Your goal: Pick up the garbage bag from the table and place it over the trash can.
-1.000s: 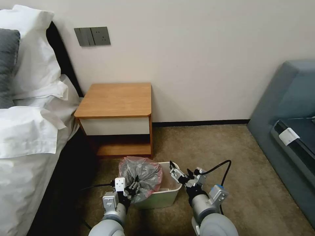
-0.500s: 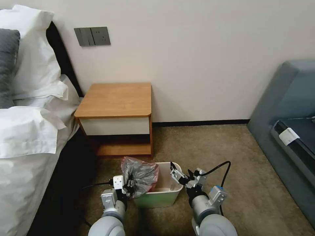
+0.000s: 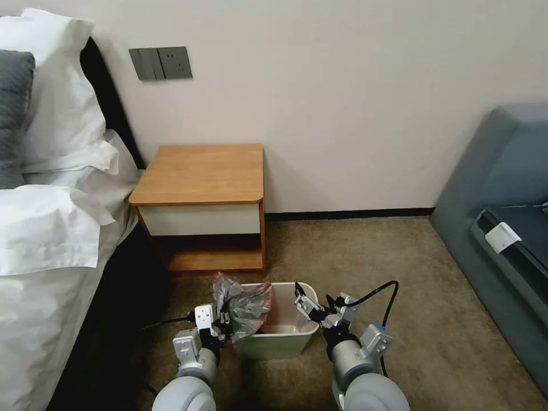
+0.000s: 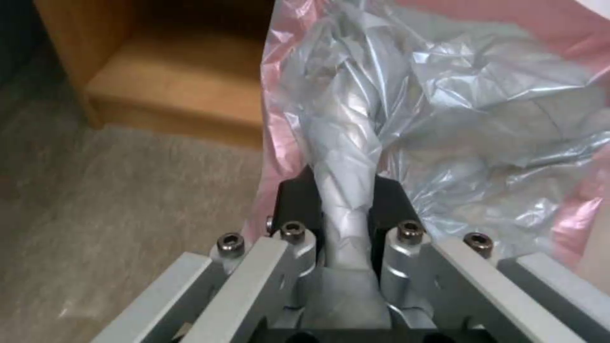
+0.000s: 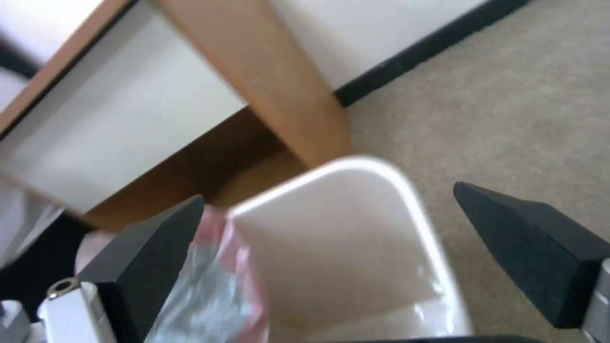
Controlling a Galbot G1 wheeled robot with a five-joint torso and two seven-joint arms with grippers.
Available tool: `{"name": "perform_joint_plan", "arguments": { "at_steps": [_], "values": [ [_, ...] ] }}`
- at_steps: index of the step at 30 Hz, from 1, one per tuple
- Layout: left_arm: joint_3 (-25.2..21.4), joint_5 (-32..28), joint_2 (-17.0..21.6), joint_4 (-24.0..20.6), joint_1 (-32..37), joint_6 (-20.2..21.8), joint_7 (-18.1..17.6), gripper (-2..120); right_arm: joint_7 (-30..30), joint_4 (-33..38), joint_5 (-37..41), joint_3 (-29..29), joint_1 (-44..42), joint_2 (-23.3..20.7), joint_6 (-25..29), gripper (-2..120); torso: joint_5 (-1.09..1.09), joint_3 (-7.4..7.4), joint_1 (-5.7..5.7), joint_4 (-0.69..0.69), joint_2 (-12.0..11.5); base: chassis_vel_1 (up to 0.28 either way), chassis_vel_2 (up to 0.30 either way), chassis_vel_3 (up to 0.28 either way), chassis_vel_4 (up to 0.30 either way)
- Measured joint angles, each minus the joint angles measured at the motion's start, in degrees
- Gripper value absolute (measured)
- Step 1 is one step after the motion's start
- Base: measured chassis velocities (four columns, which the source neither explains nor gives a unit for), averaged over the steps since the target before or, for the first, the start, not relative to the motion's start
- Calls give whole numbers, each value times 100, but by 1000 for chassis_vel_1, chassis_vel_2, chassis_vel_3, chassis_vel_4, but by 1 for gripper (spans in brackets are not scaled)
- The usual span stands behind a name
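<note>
the table [image 3: 202, 174] stands against the wall with its wooden top bare, a bed with white pillows [image 3: 45, 171] along its left side and a grey-blue sofa [image 3: 502, 217] well apart on the right, with brown carpet [image 3: 371, 251] between. the trash can [image 3: 294, 334] sits on the carpet just in front of the table's open lower shelf, nothing standing between it and the two arms reaching in from below. inside the can the right half shows bare cream wall and floor; the garbage bag [image 3: 242, 308] is bunched over the can's left side, part of it hanging down inside and part rising crumpled above the rim, its pink edging outward. the left gripper [image 3: 220, 328] is at the can's near left corner, and in the left wrist view its black fingers [image 4: 295, 200] are closed tight on a twisted fold of the grey plastic [image 4: 346, 157], the rest of the bag spreading out beyond them. the right gripper [image 3: 311, 305] hovers over the can's right half, tilted toward the opening; in the right wrist view its two black pads [image 5: 527, 247] are spread wide with the can's rim [image 5: 381, 171] seen between them, holding nothing and touching neither can nor bag.
</note>
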Motion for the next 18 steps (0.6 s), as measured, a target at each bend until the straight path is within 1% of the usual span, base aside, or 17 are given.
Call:
{"name": "perform_joint_plan", "arguments": {
  "at_steps": [1, 3, 4, 7, 8, 11, 12, 16, 17, 18],
  "values": [
    [0, 0, 0, 0, 0, 0, 0, 10, 0, 0, 0, 0, 0, 0, 0, 100, 0, 0, 0, 0, 0, 0, 0, 0, 0],
    [-77, -58, 11, 0, 28, -375, 271, 10, -111, 100, -100, -113, 2, -129, -46, 100, 1, 0, 0, 0, 0, 0, 0, 0, 0],
    [-77, -58, 11, 0, 28, -375, 271, 10, -111, 100, -100, -113, 2, -129, -46, 100, 1, 0, 0, 0, 0, 0, 0, 0, 0],
    [-201, -28, 24, -27, 41, -823, 637, 10, -40, 432, -96, -302, 28, -240, -167, 100, 1, 0, 0, 0, 0, 0, 0, 0, 0],
    [-201, -28, 24, -27, 41, -823, 637, 10, -40, 432, -96, -302, 28, -240, -167, 100, 1, 0, 0, 0, 0, 0, 0, 0, 0],
    [-305, 87, 34, -99, 72, -1072, 942, 10, 149, 788, -22, -524, 148, -281, -284, 100, 0, 0, 0, 0, 1, 0, 0, 0, 0],
    [-305, 87, 34, -99, 72, -1072, 942, 10, 149, 788, -22, -524, 148, -281, -284, 100, 0, 0, 0, 0, 1, 0, 0, 0, 0],
    [-433, 458, 40, -138, 127, -1374, 1346, 10, 203, 980, 35, -678, 431, -351, -453, 100, 0, 0, 0, 0, 1, 0, 0, 0, 0],
    [-433, 458, 40, -138, 127, -1374, 1346, 10, 203, 980, 35, -678, 431, -351, -453, 100, 0, 0, 0, 0, 1, 0, 0, 0, 0],
    [-460, 576, 41, -166, 164, -1436, 1454, 10, 204, 952, 42, -695, 556, -376, -498, 100, 0, 0, 0, 0, 1, 0, 0, 0, 0]
  ]
}}
